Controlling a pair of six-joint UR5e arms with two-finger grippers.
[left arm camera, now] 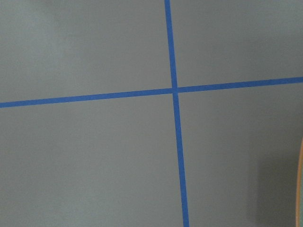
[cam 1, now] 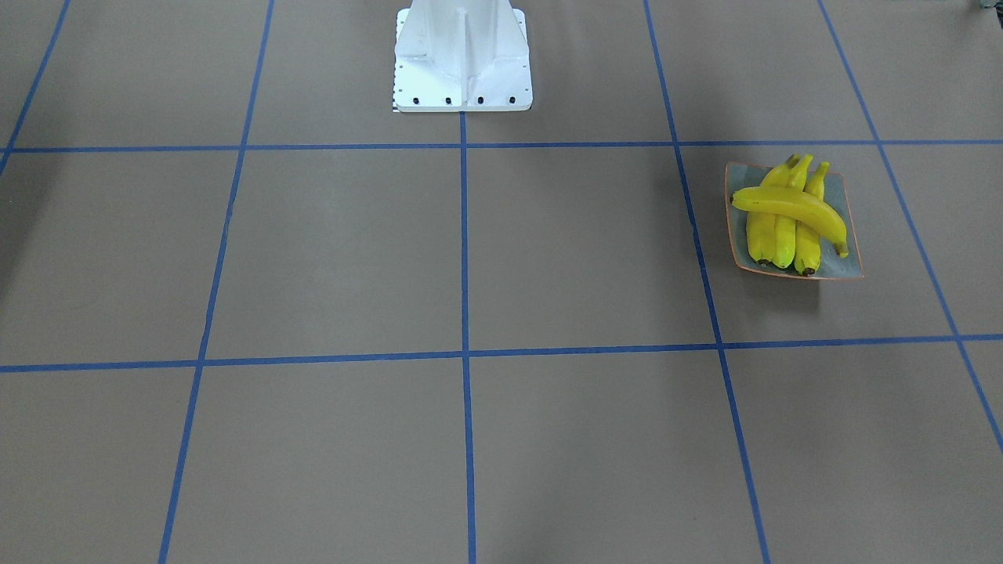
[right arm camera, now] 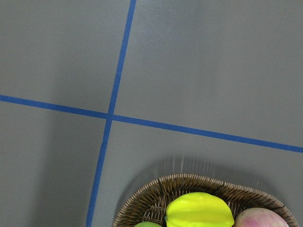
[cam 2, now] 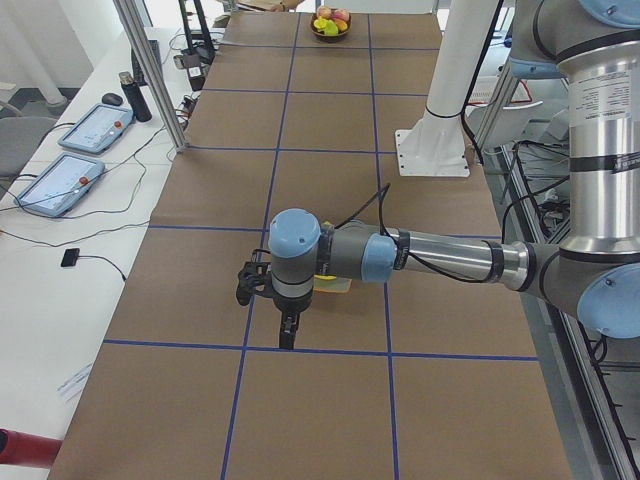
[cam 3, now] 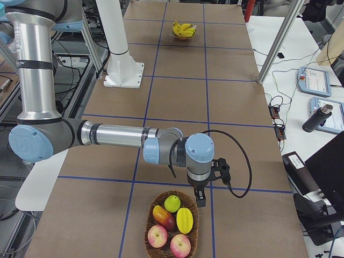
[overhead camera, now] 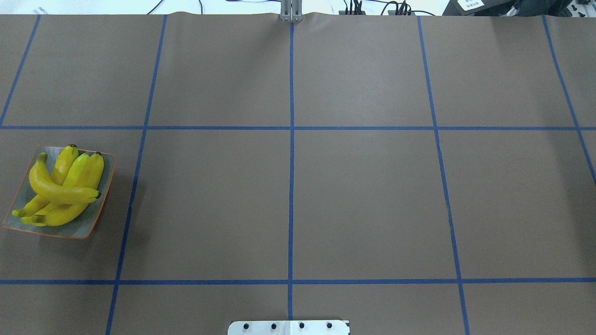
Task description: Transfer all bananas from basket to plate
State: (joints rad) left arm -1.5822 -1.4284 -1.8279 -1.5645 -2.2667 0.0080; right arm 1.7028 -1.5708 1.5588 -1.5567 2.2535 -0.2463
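Four yellow bananas (cam 1: 787, 215) lie piled on the grey-blue plate (cam 1: 846, 262), one across the other three. They also show in the overhead view (overhead camera: 60, 190) on the plate (overhead camera: 93, 223) at the left, and far off in the exterior right view (cam 3: 184, 29). My left gripper (cam 2: 287, 338) hangs over the table beside the plate and hides most of it; I cannot tell if it is open. My right gripper (cam 3: 200, 201) hangs just beside the wicker basket (cam 3: 149, 226); I cannot tell its state. The basket (right arm camera: 151, 198) holds no bananas.
The basket holds apples (cam 3: 158, 235), a mango (cam 3: 163, 216), a starfruit (right arm camera: 201, 210) and a green fruit (cam 3: 172, 203). The white robot base (cam 1: 462, 63) stands at the table's middle edge. Metal posts (cam 2: 150, 70) rise at the operators' side. The plate's orange rim (left arm camera: 300, 189) shows at the left wrist view's right edge.
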